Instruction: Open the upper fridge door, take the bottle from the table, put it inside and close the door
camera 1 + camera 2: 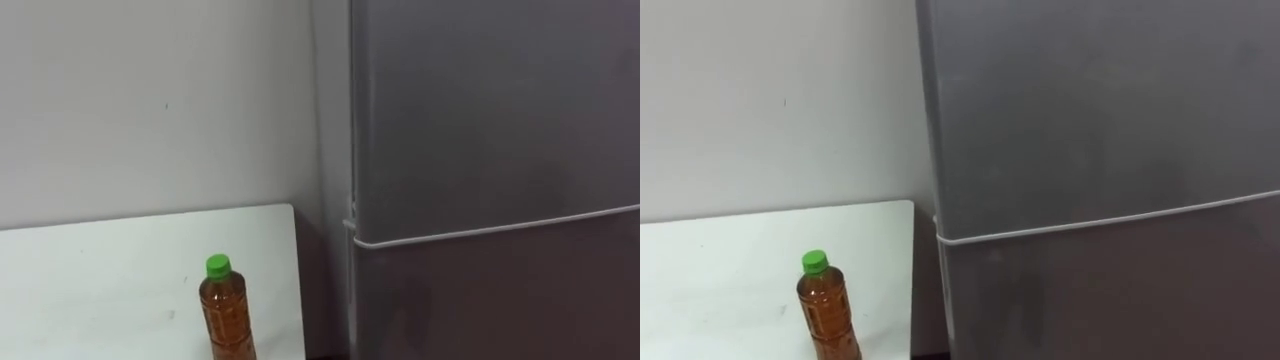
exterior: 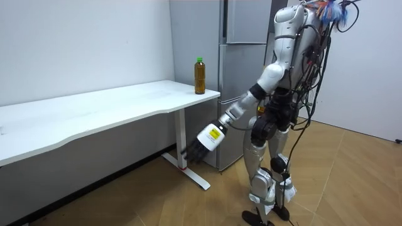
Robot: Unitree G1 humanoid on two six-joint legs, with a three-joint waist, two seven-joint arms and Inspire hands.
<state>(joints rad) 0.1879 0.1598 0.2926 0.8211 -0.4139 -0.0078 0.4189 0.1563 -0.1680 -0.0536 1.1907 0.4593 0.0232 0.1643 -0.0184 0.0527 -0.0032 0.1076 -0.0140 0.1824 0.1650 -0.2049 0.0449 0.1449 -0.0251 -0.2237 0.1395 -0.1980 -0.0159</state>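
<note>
Just beside the tall grey three-door fridge (image 1: 500,120), on its left as the robot looks at it, the clear plastic bottle of amber-brown liquid (image 1: 226,315) stands upright on the white rectangular tabletop (image 1: 100,280). It has a bright green screw cap (image 1: 218,265) and nothing touches it. The bottle sits close to the tabletop's edge nearest the fridge, with only a narrow dark gap between that edge and the fridge's side. All three fridge doors are closed, and the pale seam (image 1: 500,230) between the middle and lower door runs across at about the height of the tabletop's far edge. A plain white wall (image 1: 150,100) rises behind the tabletop and meets the fridge's left side. In the room view the robot stands upright on the light wooden floor (image 2: 157,194), directly in front of the fridge and facing it. Its left arm is stretched down and out toward the room view's left. The left hand (image 2: 204,143) hangs in front of the fridge's lower door, below tabletop level and well apart from the bottle. Its dark fingers (image 2: 191,152) are loosely straight and hold nothing.
</note>
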